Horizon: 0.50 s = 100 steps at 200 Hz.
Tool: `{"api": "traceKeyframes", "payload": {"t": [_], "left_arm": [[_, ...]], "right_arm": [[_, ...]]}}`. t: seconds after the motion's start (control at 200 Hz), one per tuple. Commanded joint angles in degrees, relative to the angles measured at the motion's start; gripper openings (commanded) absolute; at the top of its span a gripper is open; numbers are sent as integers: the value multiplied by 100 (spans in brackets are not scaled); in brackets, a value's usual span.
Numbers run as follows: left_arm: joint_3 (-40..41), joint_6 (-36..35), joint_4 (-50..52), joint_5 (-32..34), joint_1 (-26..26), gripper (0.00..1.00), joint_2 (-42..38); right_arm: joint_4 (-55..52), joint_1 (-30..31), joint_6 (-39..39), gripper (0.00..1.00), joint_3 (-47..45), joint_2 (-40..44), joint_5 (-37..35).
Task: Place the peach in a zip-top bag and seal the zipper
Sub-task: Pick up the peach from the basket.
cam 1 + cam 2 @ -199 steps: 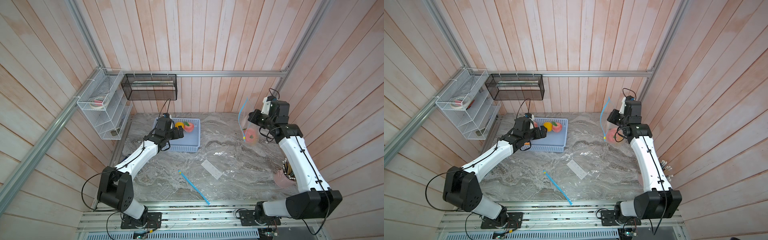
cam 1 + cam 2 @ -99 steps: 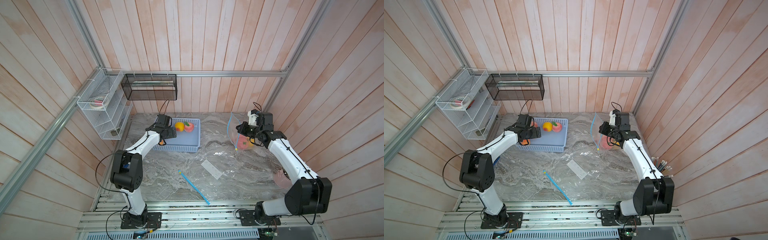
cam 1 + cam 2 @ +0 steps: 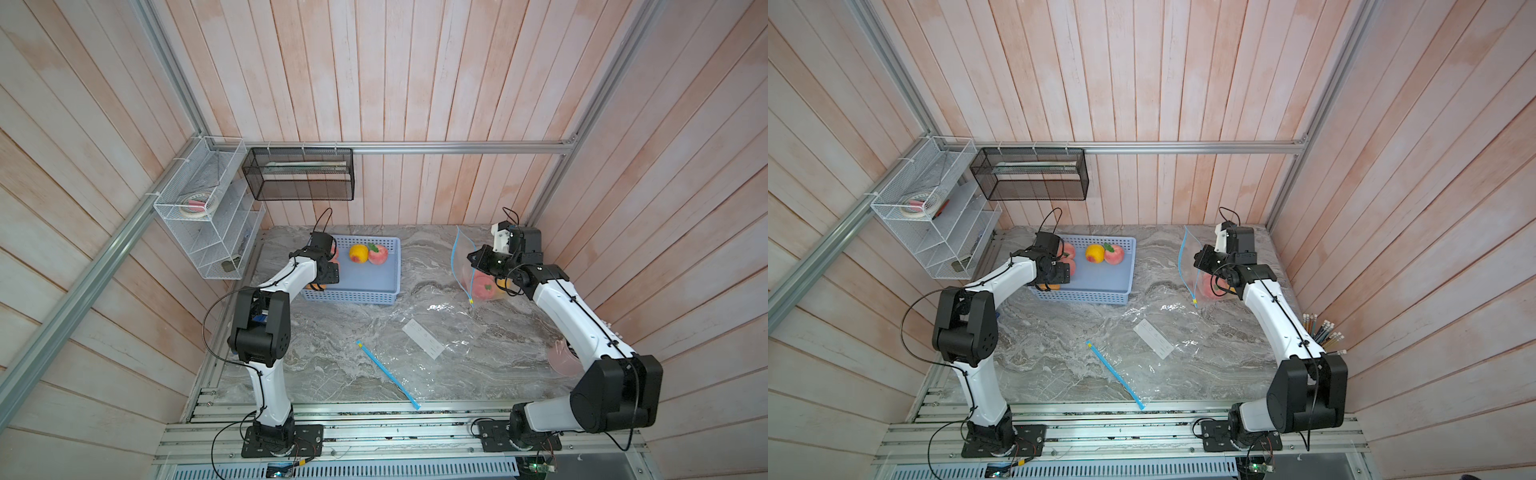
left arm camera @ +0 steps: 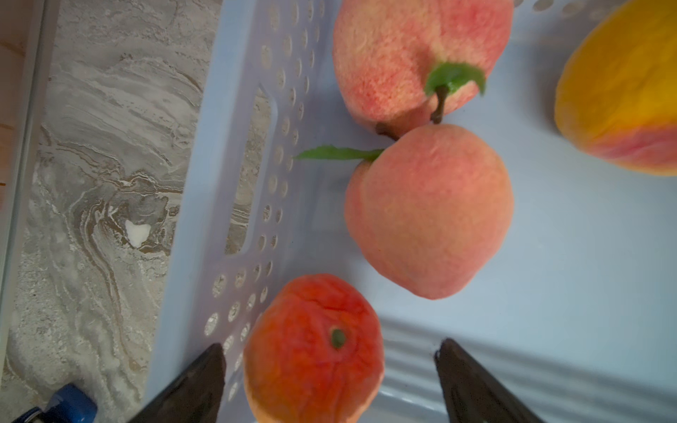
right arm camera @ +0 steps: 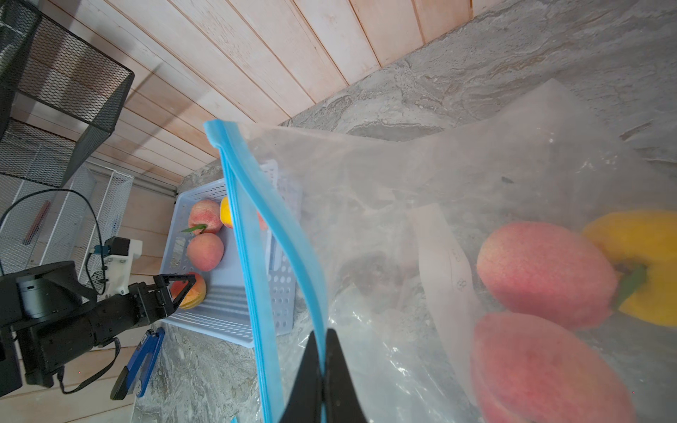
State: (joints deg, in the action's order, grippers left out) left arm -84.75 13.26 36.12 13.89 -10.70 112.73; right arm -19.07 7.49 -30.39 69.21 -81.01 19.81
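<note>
On the left wall, a white wire rack [image 3: 208,216] and, on the back wall, a black mesh bin [image 3: 299,174] hang above the marble table [image 3: 332,353]. Down at the left end of the blue basket [image 3: 349,296], the left gripper [image 4: 329,366] is right over an orange-red peach [image 4: 315,348]. Its fingers [image 4: 190,388] are spread wide, one on either side of the fruit. There is clear daylight on one side, so nothing is gripped. That peach sits on the basket floor, tight against the perforated wall.

Just past it, two pink peaches [image 4: 428,212] lie pressed together. Further along in the basket, a yellow-orange fruit [image 3: 358,253] sits side by side with another pink one [image 3: 378,254].

Centre table: a spare bag [image 3: 432,361] lies flat and see-through. Its blue strip [image 3: 388,376] angles toward the front rail, and its white label [image 3: 424,338] faces up.

Over to the right, the right gripper [image 5: 323,340] is clamped hard on the blue zipper strip [image 5: 278,234] of the held bag [image 5: 403,205]. It holds the bag's rim up while the bottom rests on the table. The bag's two zipper strips stand apart, so the mouth is open. Inside are the bagged peaches [image 5: 542,271], two of them, nestled against a yellow fruit [image 5: 644,263].

By the right wall, pencils [image 3: 1325,332] stand bunched.
</note>
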Motion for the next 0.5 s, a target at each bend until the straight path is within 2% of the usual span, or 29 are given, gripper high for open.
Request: {"api": "traceKeyframes", "payload": {"t": [0.0,0.125,0.265,0.445,0.495], "left_arm": [[-173,-1,216,95,11,91,213],[-182,5,268,79,26,89,279],[-213,-31,232,-9,29,82,361],[-315,-84,146,-48,40,81,479],[-364,-95,135,-99,48,77,528]], "right_arm": [[99,29,-47,0,-35,260,49],[88,34,-70,0,-23,331,49],[118,33,-123,0,-100,397,49],[107,34,-133,0,-136,444,47],[105,34,-134,0,-128,452,49]]}}
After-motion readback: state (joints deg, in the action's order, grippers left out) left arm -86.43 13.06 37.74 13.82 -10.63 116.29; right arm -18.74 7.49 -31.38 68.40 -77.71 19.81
